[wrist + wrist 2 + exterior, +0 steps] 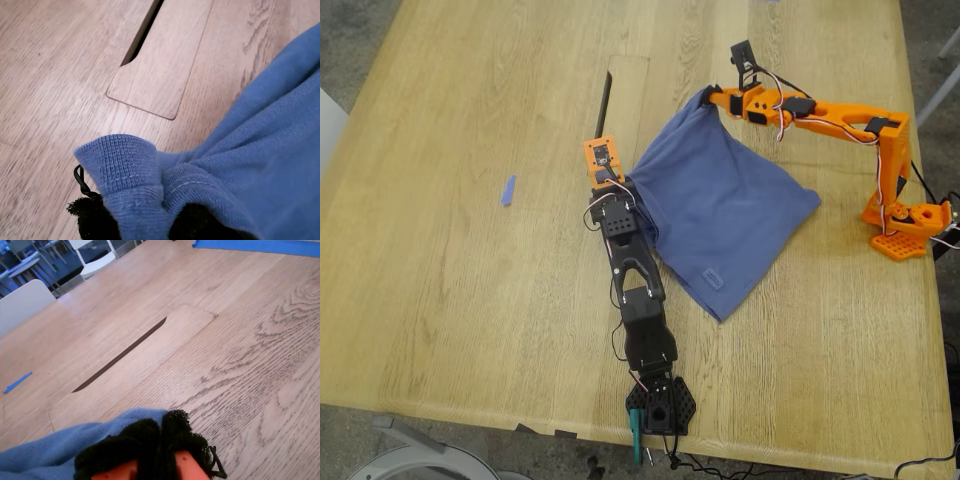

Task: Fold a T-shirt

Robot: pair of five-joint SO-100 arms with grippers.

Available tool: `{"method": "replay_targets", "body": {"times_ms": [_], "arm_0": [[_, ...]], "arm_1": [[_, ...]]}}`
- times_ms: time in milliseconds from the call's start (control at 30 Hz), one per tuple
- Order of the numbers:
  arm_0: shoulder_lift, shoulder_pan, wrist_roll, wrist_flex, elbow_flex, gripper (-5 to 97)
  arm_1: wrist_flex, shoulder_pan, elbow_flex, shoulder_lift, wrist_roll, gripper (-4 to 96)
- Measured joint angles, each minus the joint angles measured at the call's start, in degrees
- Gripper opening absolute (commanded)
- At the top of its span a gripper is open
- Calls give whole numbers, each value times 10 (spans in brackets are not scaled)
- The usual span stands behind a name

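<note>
My first gripper [623,185] and my second gripper [712,98] each pinch, seemingly, a T-shirt [720,205] edge above the table [470,300].

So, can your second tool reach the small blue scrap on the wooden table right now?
Probably not: my second tool is shut on the slate-blue cotton T-shirt, and the small blue scrap lies beyond my black first arm.

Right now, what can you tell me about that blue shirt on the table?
The T-shirt is slate-blue, soft knit cotton by its look, with a stitched ribbed hem showing in the first wrist view. It lies folded over into a rough square on the wooden table, one small label near its lower corner. My first gripper pinches one corner and my second gripper pinches another, lifting that edge slightly. No print is visible.
</note>
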Motion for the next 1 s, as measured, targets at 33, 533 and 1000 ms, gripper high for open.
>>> {"method": "replay_targets", "body": {"times_ms": [33,533,1000], "arm_0": [[5,4,0,8,0,-1],[111,79,0,146,-8,-1],[215,146,0,307,-8,-1]], "arm_1": [[19,0,-12,1,0,-1],[355,-13,-150,56,-5,-1],[647,-39,-206,141,-7,-2]]}}
